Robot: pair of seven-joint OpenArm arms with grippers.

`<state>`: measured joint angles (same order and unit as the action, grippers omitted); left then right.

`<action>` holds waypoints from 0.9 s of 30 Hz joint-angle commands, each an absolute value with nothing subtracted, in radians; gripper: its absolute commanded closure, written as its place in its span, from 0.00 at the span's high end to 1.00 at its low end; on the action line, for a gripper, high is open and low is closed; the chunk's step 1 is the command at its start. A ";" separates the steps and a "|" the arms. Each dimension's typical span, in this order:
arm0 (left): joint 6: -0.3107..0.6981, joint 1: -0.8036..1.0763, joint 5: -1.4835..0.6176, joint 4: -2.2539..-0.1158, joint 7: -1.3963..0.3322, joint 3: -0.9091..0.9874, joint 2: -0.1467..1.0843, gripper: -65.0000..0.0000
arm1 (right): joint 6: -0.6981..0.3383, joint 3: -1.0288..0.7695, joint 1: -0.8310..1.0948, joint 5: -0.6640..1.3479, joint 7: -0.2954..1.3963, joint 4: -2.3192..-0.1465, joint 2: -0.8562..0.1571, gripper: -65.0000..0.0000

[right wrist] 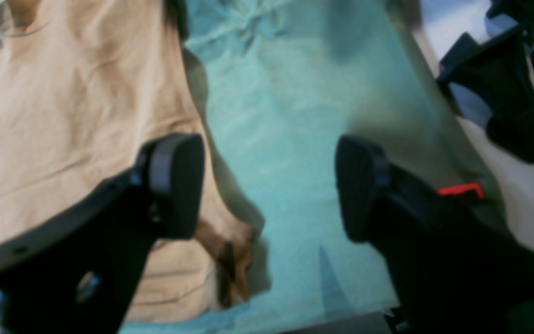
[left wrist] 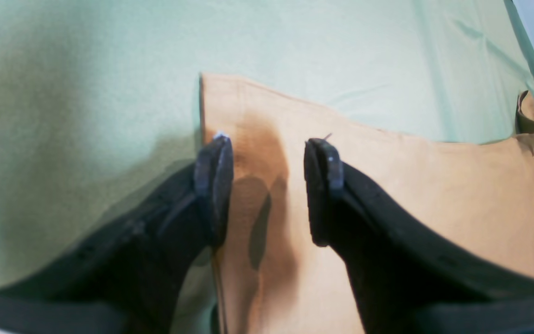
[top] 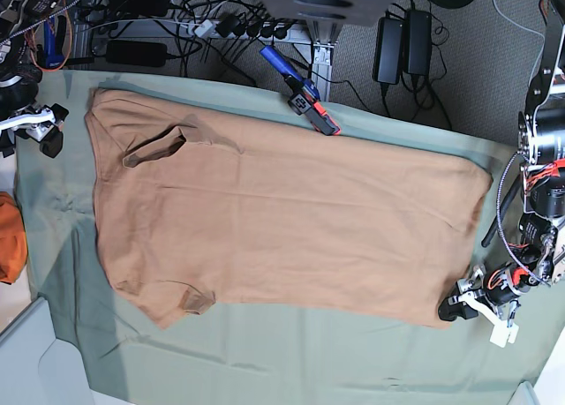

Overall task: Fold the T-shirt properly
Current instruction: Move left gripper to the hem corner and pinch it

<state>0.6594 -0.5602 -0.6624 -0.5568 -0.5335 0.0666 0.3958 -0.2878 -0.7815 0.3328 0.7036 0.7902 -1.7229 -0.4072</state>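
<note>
Plain tan cotton T-shirt [top: 282, 220] lies flat on the sage-green cloth-covered surface [top: 291, 348]. My left hand [left wrist: 269, 157], open, straddles its hem corner; my right hand [right wrist: 269, 185] gapes wide, empty. Closing shallow risks pinching the green cloth.

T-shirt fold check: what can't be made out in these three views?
- T-shirt neck tag: too small in the base view, blurred in the right wrist view.
- Right gripper: open; only a small part of it shows at the base view's left edge.
- Left gripper: open over the shirt corner; its fingers hide whether they touch the fabric.
- Orange object: cut off by the base view's left edge.
</note>
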 commanded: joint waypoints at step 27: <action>0.698 -0.600 -0.752 -0.598 -0.588 0.071 0.369 0.00 | -0.345 -0.792 0.281 0.733 0.768 -1.738 -0.451 0.68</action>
